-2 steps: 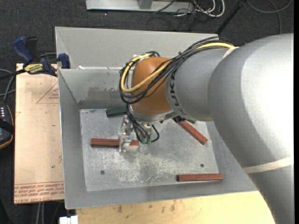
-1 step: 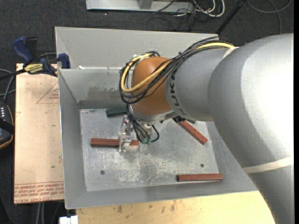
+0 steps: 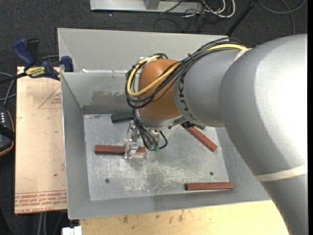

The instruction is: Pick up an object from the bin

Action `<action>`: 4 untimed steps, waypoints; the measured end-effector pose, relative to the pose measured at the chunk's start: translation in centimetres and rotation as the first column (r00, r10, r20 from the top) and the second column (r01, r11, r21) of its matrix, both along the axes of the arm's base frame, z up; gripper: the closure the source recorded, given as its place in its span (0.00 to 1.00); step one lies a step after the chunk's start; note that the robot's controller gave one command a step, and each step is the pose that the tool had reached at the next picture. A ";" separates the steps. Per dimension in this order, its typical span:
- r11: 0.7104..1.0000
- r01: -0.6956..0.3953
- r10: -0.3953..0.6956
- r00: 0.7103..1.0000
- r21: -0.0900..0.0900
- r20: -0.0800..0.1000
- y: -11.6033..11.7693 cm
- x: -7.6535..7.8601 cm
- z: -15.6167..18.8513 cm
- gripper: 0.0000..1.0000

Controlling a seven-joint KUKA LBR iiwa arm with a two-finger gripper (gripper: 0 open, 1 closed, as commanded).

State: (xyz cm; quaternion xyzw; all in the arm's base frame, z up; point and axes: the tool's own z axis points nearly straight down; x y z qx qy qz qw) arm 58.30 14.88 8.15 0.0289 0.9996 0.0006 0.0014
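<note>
a flat red-brown stick (image 3: 108, 150) lies crosswise on the bin's floor, left of the middle, long and narrow with squared ends. the gripper (image 3: 132, 148) is down at the stick's right end, its metal tip covering that end; we cannot tell whether it is released, clenched or grasping the stick.

just beyond the gripper, toward the far wall, lies a small dark bar (image 3: 121, 117). 2 more red-brown sticks of the same kind lie well apart from the 1st: 1 tilted at the right (image 3: 205, 140), partly under the arm, and 1 lying level near the right front corner (image 3: 209, 185).

the bin (image 3: 73, 131) is grey metal with sloping walls; its flat floor is scuffed and scratched pale, most of all around the middle.

above the gripper we see the wrist's orange cover (image 3: 155, 94) wrapped in yellow and black cables (image 3: 131, 84), then the broad silver arm (image 3: 254, 106) filling the right side.

around the bin the room's floor is dark carpet (image 3: 29, 13), with loose cables (image 3: 217, 1) and a grey metal base (image 3: 146, 1) at the far side.
</note>
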 end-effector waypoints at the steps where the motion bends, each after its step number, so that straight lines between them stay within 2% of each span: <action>1: 1.000 0.000 0.000 1.000 0.000 -0.002 0.0 -0.1 1.5 1.00; 4: 1.000 -0.001 0.001 1.000 0.000 -0.003 0.0 -0.1 5.1 1.00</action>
